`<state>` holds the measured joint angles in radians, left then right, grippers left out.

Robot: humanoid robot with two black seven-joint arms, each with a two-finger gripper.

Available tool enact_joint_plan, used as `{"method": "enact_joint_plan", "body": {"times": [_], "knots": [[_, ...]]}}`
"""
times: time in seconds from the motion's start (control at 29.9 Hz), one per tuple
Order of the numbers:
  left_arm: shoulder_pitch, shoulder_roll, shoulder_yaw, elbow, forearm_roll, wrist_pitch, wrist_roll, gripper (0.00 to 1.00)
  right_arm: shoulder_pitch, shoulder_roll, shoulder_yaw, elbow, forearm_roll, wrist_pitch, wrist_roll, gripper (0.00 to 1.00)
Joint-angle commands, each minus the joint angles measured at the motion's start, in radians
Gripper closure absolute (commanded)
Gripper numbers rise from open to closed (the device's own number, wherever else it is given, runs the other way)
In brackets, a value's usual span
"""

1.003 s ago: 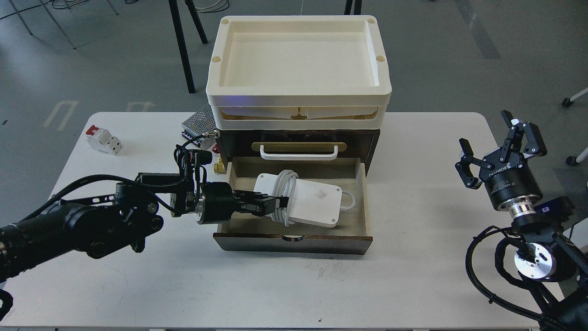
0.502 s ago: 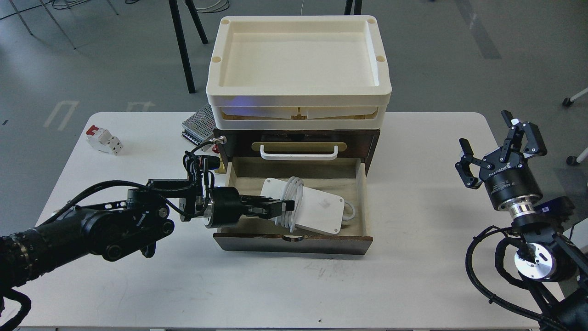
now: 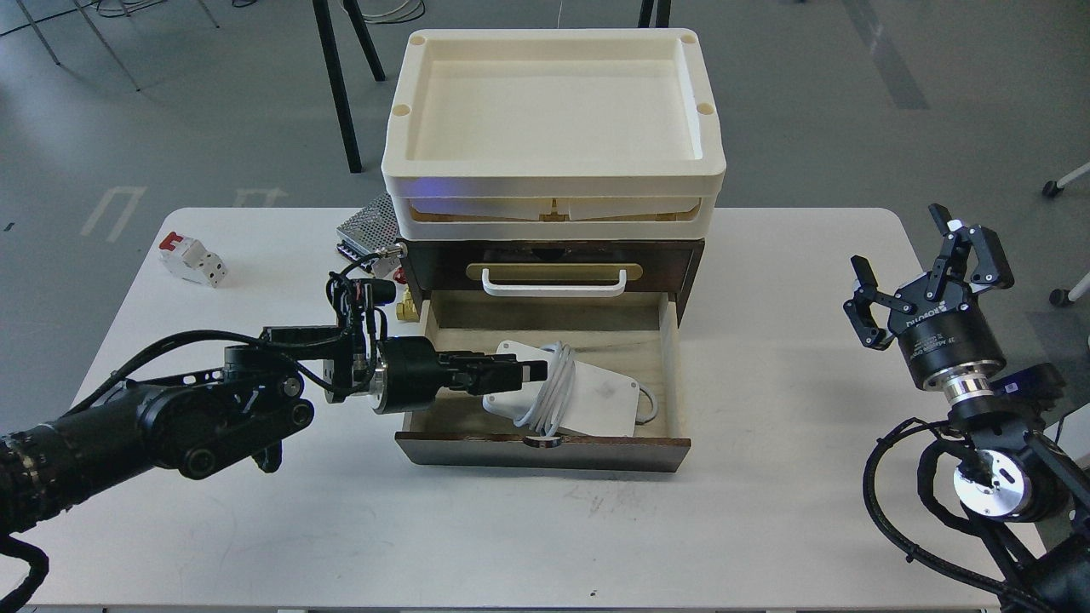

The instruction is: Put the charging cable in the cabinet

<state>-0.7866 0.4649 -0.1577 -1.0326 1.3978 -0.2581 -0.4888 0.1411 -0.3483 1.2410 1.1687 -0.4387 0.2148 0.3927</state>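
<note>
The charging cable (image 3: 596, 398), a flat white brick with a white cord wound round its middle, lies tilted inside the open pale wood drawer (image 3: 673, 375) of the dark brown cabinet (image 3: 691, 264). My left gripper (image 3: 535, 372) reaches in over the drawer's left wall. Its fingers are open by the wound cord at the brick's left part. My right gripper (image 3: 928, 272) is open and empty, raised at the table's right edge, far from the cabinet.
Cream trays (image 3: 553, 183) are stacked on the cabinet. A white handle (image 3: 553, 285) sits above the open drawer. A white-and-red breaker block (image 3: 192, 259) lies at the table's back left. A perforated metal box (image 3: 368, 223) stands left of the cabinet.
The cable has shifted right and down, deeper into the drawer towards its front wall. My left gripper has moved with it and then risen slightly. The right arm has not moved.
</note>
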Motion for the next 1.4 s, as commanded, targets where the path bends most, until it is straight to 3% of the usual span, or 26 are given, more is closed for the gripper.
{"method": "enact_joint_plan", "body": {"times": [0.0,0.27,0.47,0.6,0.8,0.97,1.14,1.37], "knots": [[0.0,0.082,-0.014,-0.059,-0.002,-0.003,0.0,0.23,0.0,0.0,0.0,-0.001,0.0,0.0,0.0,0.0],[0.009,0.355,-0.039,-0.198,-0.181,0.003,0.0,0.23,0.0,0.0,0.0,0.0,0.0,0.001,0.0,0.0],[0.07,0.537,-0.052,-0.204,-0.567,0.002,0.0,0.23,0.0,0.0,-0.002,0.0,0.0,0.001,0.0,0.01],[0.138,0.577,-0.052,-0.179,-0.781,0.003,0.0,0.22,0.0,0.0,-0.002,-0.001,0.0,0.001,0.0,0.0],[0.17,0.561,-0.049,-0.064,-1.164,-0.01,0.0,0.2,0.0,0.0,-0.002,0.0,0.0,0.001,0.0,0.0],[0.173,0.442,-0.071,0.044,-1.324,-0.013,0.0,0.18,0.003,0.002,-0.002,-0.001,0.0,0.0,0.0,0.01],[0.185,0.318,-0.178,0.146,-1.381,-0.021,0.0,0.17,0.003,0.002,0.009,-0.001,0.0,-0.003,0.0,0.01],[0.19,0.123,-0.266,0.389,-1.465,-0.147,0.0,0.15,0.003,0.002,0.015,-0.003,0.0,-0.003,0.0,0.0]]}}
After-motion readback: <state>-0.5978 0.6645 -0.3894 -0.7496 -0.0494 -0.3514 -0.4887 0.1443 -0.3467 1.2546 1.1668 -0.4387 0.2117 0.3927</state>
